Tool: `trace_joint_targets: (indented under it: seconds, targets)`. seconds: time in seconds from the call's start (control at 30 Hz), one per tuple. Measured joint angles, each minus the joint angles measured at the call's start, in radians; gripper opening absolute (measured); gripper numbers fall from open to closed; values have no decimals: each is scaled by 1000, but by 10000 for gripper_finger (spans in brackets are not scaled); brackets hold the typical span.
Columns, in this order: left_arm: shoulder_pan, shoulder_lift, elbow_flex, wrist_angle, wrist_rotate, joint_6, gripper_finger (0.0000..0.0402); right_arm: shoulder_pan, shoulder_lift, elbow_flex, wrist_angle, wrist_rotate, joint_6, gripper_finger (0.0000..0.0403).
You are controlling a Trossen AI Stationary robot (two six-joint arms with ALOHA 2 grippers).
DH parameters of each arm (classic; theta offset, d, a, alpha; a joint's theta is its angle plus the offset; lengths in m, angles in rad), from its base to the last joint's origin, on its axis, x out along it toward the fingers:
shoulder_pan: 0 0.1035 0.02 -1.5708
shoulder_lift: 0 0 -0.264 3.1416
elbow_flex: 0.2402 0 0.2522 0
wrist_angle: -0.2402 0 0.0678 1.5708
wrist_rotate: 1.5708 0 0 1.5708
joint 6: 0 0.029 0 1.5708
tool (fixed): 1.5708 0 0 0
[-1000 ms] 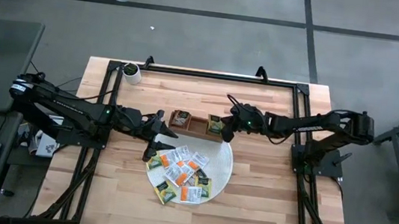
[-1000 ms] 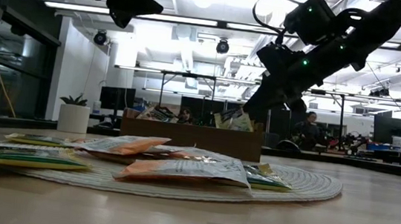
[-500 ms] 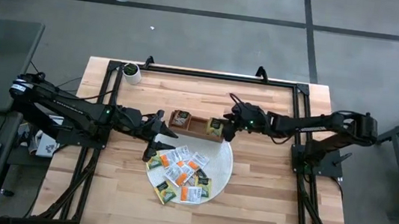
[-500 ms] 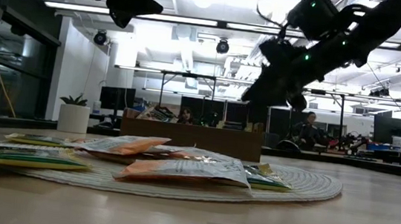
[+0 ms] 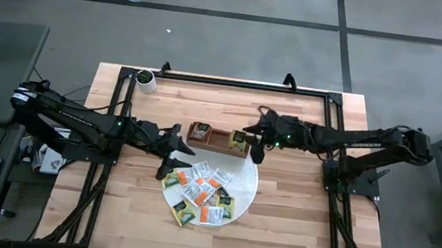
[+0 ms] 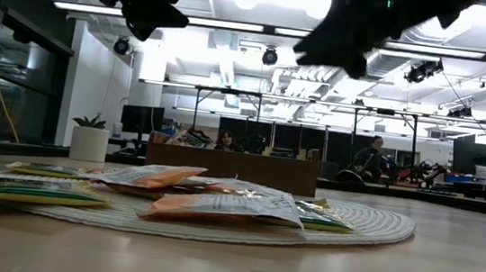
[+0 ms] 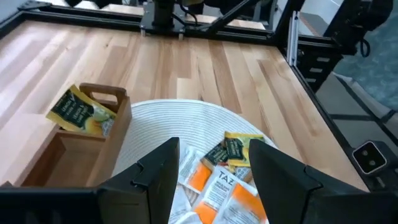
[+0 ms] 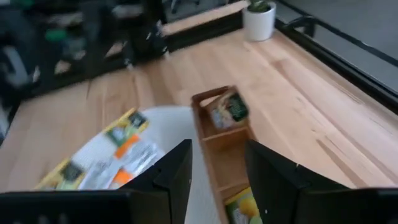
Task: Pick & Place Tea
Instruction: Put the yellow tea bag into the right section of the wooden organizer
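Several tea packets (image 5: 203, 190), printed green, yellow, white and orange, lie flat on the round white mat (image 5: 247, 177). Beyond the mat stands the brown wooden tray (image 5: 219, 139). One packet (image 8: 229, 109) sits in its left compartment and another (image 8: 242, 208) in its right one. My right gripper (image 5: 253, 146) hangs open high over the tray's right end, with nothing between its fingers (image 8: 171, 180). My left gripper (image 5: 176, 149) hovers open over the mat's left rim, above the packets (image 7: 217, 180), and holds nothing.
A small white pot with a plant (image 5: 147, 81) stands at the table's far left corner. Black frame rails (image 5: 242, 83) run along the far edge and both sides. Bare wood (image 5: 293, 224) lies right of the mat and toward the near edge.
My right gripper has risen from the tray's right end to well above it, leaving a packet in the right compartment.
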Motion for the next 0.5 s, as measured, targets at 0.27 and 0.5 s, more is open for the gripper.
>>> trace_joint_targets:
  seconds: [0.27, 0.5]
  targets:
    - [-47, 0, 0, -53, 18, -22, 192, 132, 50, 179, -226, 93, -30, 140]
    - [-185, 0, 0, -182, -69, -92, 192, 231, 155, 248, -232, 108, -5, 140]
